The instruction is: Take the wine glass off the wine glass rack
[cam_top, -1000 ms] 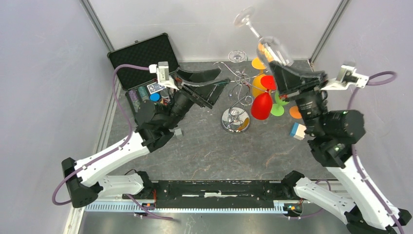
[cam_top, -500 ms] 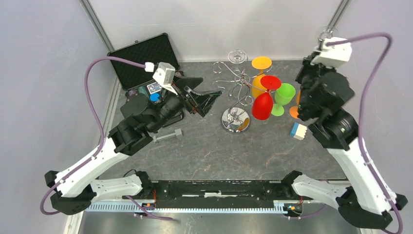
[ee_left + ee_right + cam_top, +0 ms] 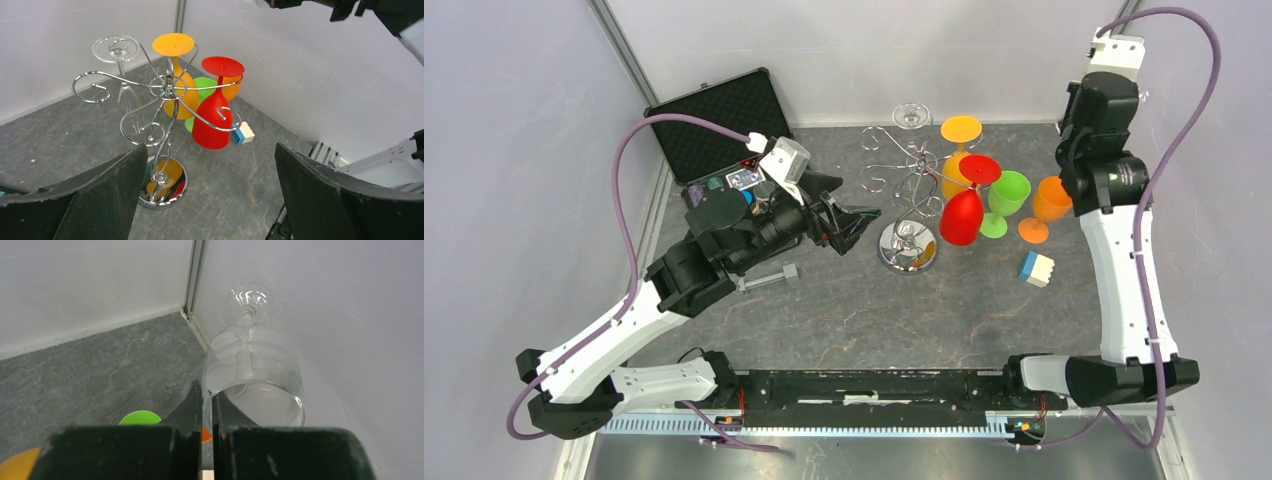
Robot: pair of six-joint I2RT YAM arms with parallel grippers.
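The chrome wine glass rack point(image 3: 910, 190) stands mid-table on its round mirror base point(image 3: 162, 182). A clear wine glass point(image 3: 120, 65), an orange glass point(image 3: 175, 75) and a red glass point(image 3: 214, 120) hang upside down from its hooks. My right gripper point(image 3: 206, 399) is shut on the rim of another clear wine glass point(image 3: 255, 375), held high in the far right corner, foot towards the wall. The right arm point(image 3: 1104, 130) hides it from above. My left gripper point(image 3: 854, 218) is open and empty just left of the rack, its fingers point(image 3: 85, 200) wide apart.
A green glass point(image 3: 1006, 195) and an orange glass point(image 3: 1046, 205) stand on the table right of the rack. A blue and white brick point(image 3: 1035, 268) lies near them. An open black case point(image 3: 714, 125) sits at the back left, with a small grey tool point(image 3: 769, 278) on the table.
My right arm swung down and right into the far right corner, carrying the clear glass with it. My left gripper moved slightly left and lower.
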